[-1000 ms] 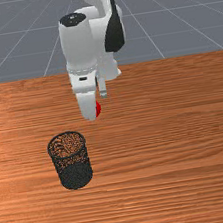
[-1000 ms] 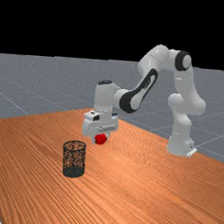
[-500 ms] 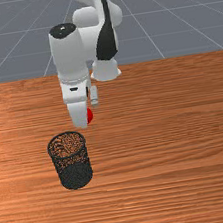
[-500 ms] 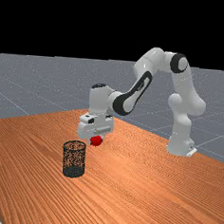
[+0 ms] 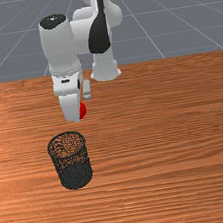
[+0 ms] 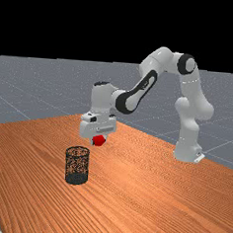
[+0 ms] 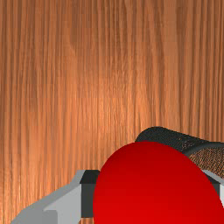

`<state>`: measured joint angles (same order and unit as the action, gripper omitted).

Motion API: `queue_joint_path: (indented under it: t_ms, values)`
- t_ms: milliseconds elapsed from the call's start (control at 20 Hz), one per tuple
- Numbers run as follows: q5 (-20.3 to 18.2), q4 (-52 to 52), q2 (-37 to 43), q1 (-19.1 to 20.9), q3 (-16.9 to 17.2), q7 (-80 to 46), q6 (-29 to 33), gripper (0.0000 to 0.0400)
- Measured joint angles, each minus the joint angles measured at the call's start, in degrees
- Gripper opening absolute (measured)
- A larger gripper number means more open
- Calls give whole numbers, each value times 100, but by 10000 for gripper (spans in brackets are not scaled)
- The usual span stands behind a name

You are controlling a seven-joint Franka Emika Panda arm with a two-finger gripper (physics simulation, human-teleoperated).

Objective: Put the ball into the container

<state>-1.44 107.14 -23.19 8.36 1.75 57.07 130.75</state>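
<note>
So my gripper (image 6: 98,143) has the red ball (image 7: 153,188) snugly pinched between its fingers (image 7: 87,199), hanging above the wood table (image 5: 165,151) near the upright black mesh container (image 5: 75,177), from what I'm seeing.

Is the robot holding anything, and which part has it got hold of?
The red ball, pinched on two opposite sides between the dark finger pads.

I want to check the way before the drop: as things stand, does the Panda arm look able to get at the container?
Probably yes. The tool holds the ball up near the container, whose open top faces up, and I see nothing standing between them.
</note>
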Motion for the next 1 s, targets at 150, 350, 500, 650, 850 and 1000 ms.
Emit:
queue_joint_path:
  t_ms: [150,350,500,650,850,1000]
  values:
    - [48,-455,-268,-27,13,-64,-284,279]
    - [20,-1677,-1027,-65,6,-220,-684,279]
    - [65,-1972,-1220,-71,2,-141,-804,279]
    - [23,-2056,-1276,36,-2,24,-848,279]
    - [1,-2183,-1360,190,11,261,-906,332]
    - [-7,-2263,-1408,277,25,376,-939,385]
